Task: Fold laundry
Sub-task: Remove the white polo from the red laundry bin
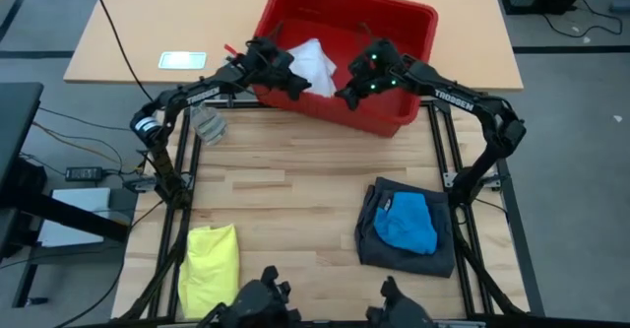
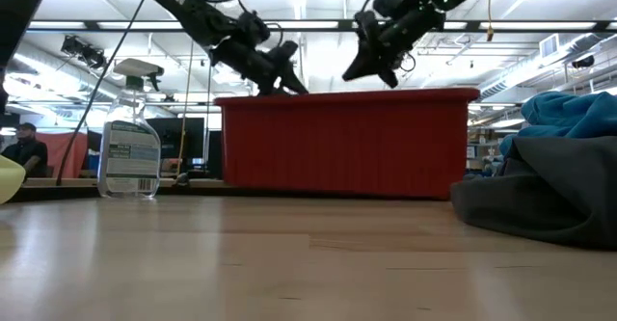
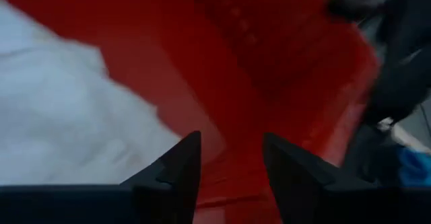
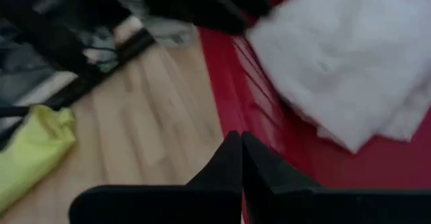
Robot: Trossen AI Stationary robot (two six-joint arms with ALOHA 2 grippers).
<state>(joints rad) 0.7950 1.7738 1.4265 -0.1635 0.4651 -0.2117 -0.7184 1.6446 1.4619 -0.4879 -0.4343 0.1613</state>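
Observation:
A white cloth (image 1: 313, 64) (image 3: 67, 116) (image 4: 350, 62) lies crumpled on the floor of the red basket (image 1: 394, 121) (image 2: 347, 143) at the table's far side. My left gripper (image 1: 298, 84) (image 3: 232, 157) hangs open over the basket beside the cloth, with nothing between its fingers. My right gripper (image 1: 345, 98) (image 4: 240, 138) is shut above the basket's near wall, to the right of the cloth. A bright blue piece (image 1: 406, 222) lies on the dark grey shorts (image 1: 379, 244) near the front right. A folded yellow shirt (image 1: 210, 267) lies at the front left.
A clear spray bottle (image 1: 209, 123) (image 2: 128, 147) stands on the table left of the basket. Bare wood (image 1: 295, 190) lies between the basket and the folded pieces. The arms' dark frame rails (image 1: 187, 170) run along both sides of the table.

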